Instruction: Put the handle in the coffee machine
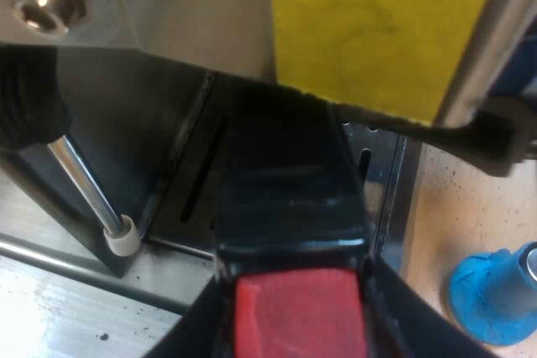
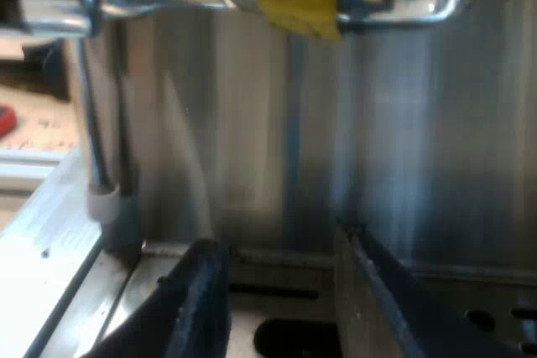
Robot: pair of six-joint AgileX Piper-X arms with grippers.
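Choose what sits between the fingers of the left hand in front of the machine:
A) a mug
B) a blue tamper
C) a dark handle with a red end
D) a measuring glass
C: the dark handle, with its red end, sits in the left hand, while the blue tamper stands apart on the table.

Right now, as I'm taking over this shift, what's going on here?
The left gripper grips the handle by its red end, with the far end under the front of the machine. Whether it is locked in I cannot tell. The right gripper is open, holding nothing, at the machine's front. A blue tamper sits nearby.
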